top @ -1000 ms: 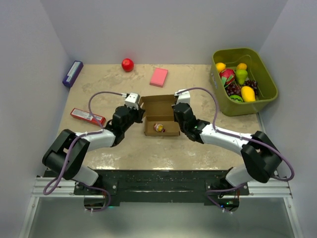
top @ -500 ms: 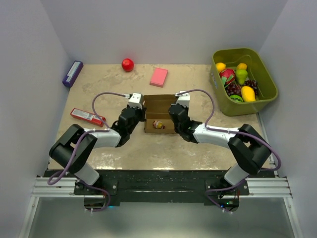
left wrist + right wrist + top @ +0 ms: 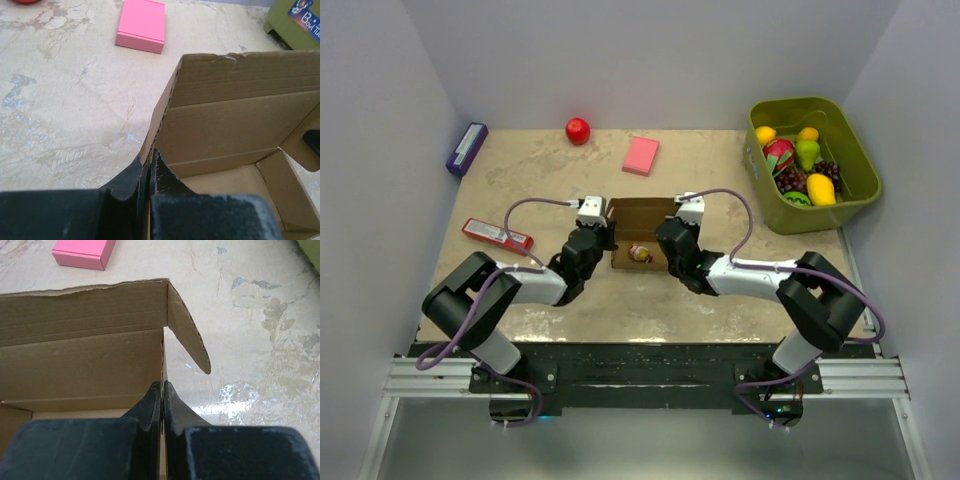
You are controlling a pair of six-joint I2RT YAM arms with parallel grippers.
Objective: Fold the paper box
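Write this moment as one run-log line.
left end effector: shut on paper box wall | right end effector: shut on opposite wall | lid: open

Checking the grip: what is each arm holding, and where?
Both hold the paper box: left fingers pinch its left side wall, right fingers its right side wall.

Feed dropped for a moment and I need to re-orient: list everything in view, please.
Box: one, brown, table centre, open.
Small object: one, pink-yellow, inside the box.
Block: one, pink, behind the box.
Ball: one, red, far edge.
Packet: one, red, left of box.
Case: one, purple, far left.
Bin: one, green, far right.
Fruit: several, mixed colours, in bin.
Left end effector: one, black, shut on box's left wall.
Right end effector: one, black, shut on box's right wall.
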